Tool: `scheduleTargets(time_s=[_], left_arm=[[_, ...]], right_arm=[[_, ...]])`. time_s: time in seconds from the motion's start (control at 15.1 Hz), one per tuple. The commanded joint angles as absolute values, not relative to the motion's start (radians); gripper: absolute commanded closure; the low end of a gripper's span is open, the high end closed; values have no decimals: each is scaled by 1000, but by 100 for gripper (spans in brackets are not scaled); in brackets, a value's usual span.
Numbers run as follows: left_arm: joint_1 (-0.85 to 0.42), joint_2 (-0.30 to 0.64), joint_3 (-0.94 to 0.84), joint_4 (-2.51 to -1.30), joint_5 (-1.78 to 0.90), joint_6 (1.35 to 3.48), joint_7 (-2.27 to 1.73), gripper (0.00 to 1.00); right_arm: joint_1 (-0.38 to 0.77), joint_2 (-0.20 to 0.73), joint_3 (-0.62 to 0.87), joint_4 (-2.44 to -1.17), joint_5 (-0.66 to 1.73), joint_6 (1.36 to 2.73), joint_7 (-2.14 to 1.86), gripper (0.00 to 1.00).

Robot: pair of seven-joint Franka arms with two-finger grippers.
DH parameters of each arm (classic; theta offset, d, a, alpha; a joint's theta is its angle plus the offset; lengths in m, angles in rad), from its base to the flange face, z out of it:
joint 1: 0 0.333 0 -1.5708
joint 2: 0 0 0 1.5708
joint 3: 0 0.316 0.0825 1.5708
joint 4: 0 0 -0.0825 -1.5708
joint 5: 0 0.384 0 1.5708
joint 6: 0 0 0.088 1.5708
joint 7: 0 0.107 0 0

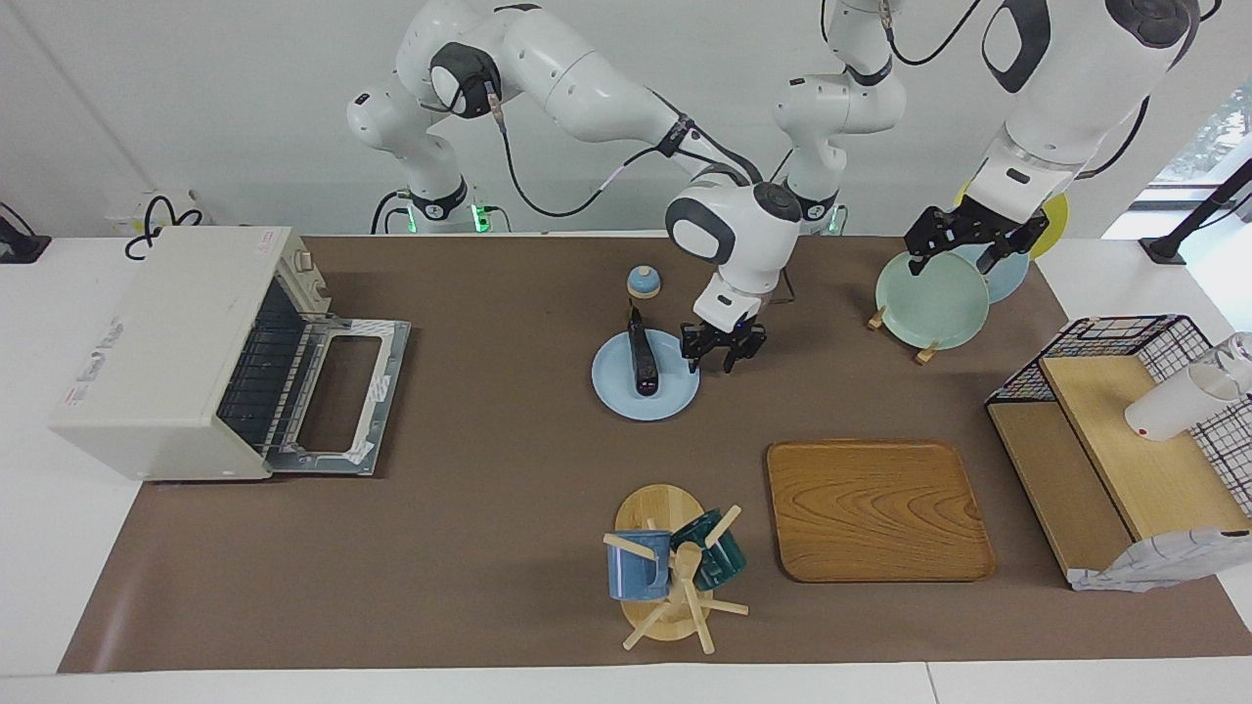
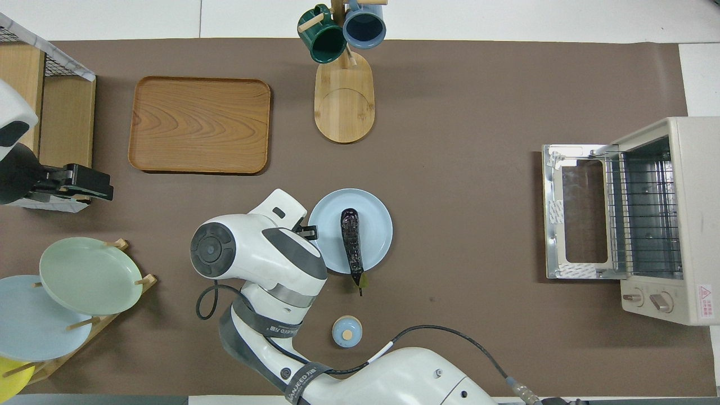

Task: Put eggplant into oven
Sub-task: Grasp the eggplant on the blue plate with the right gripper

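Observation:
The dark purple eggplant [image 1: 641, 362] [image 2: 351, 243] lies lengthwise on a light blue plate [image 1: 677, 396] [image 2: 378, 225] in the middle of the mat, its green stem tip over the rim nearest the robots. My right gripper [image 1: 722, 356] hangs low over the plate's rim on the side toward the left arm's end; its fingers stand apart with nothing between them and do not touch the eggplant. From overhead only a fingertip [image 2: 309, 229] shows past the arm. The off-white oven [image 1: 166, 342] [image 2: 675, 219] stands at the right arm's end, its door [image 1: 342, 396] folded down open. My left gripper [image 1: 961, 249] [image 2: 84, 183] waits open above the plate rack.
A small blue lidded pot [image 1: 643, 282] sits nearer the robots than the plate. A mug tree [image 1: 670, 567] and a wooden tray [image 1: 875, 508] lie farther out. A green plate [image 1: 929, 298] leans in its rack; a black wire rack [image 1: 1105, 440] with wooden shelves stands at the left arm's end.

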State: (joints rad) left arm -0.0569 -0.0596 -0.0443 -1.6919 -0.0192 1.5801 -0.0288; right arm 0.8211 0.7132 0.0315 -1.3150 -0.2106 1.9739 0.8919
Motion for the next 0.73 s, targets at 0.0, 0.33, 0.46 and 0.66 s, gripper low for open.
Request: scheduleTargets(time_s=[0.0, 0.33, 0.46, 0.66], left_arm=[[-41, -55, -60, -1683, 0, 1604, 23, 0], [-32, -55, -61, -1684, 0, 1606, 25, 0], [-31, -57, -60, -1686, 0, 1606, 20, 0], [-31, -57, -55, -1686, 0, 1605, 12, 0]], right_arm=[[796, 672, 41, -1384, -210, 2011, 896, 38], [793, 652, 41, -1448, -210, 2072, 908, 72], [790, 652, 41, -1457, -209, 2103, 908, 90], [788, 652, 41, -1477, -189, 2146, 910, 100]])
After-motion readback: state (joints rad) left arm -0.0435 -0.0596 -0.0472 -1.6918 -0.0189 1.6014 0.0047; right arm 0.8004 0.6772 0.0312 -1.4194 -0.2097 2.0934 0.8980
